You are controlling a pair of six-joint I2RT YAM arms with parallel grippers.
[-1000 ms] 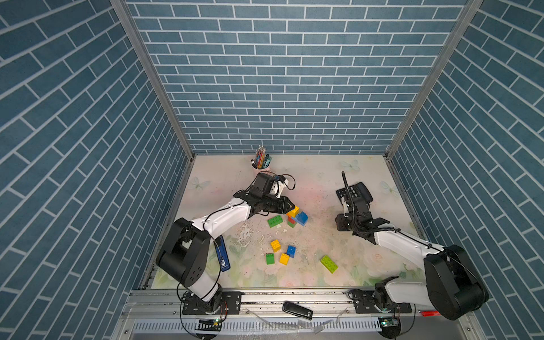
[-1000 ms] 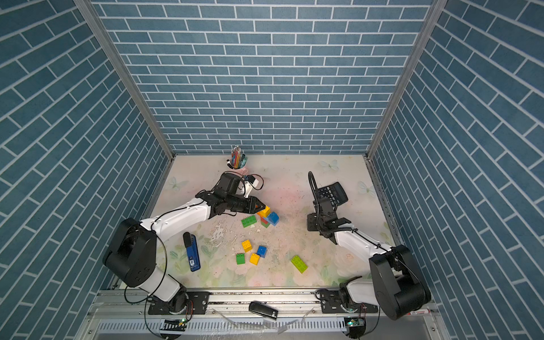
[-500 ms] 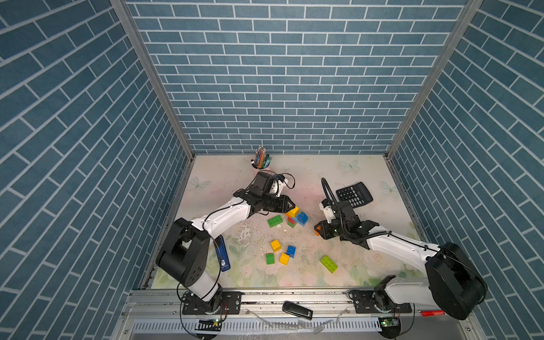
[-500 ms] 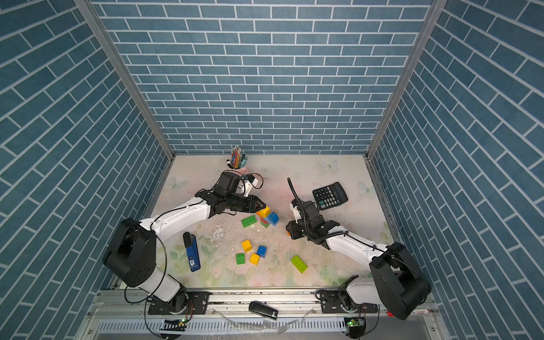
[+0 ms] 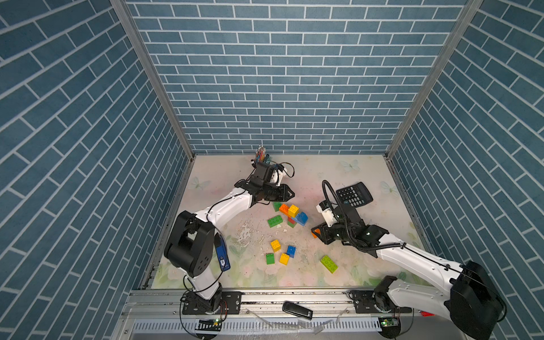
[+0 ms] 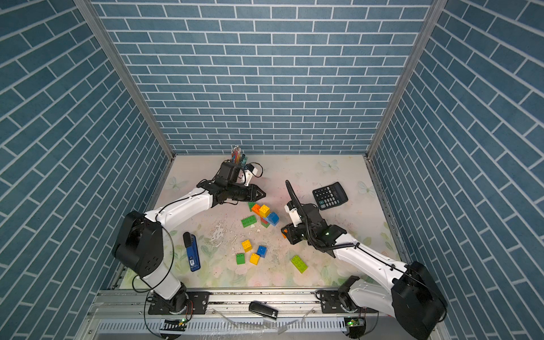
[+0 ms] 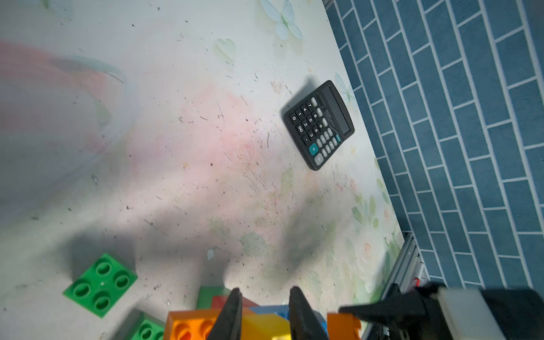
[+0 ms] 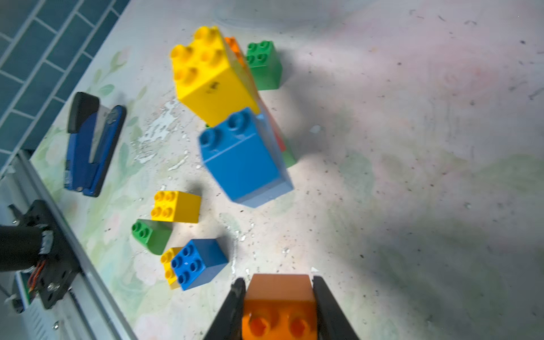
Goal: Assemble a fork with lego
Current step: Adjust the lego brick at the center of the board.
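Clamps orange brick (image 8: 279, 306) in right gripper (image 8: 278, 282); holds left gripper (image 7: 266, 297) narrowly parted, empty.
Poises the brick just right of the joined stack (image 5: 293, 213) of yellow, orange, blue, red and green lego mid-table. Hangs the left jaws over the stack's far edge. Shows loose bricks (image 5: 275, 245) nearer, with a lime brick (image 5: 329, 263) near-right and a calculator (image 5: 354, 194) far-right.
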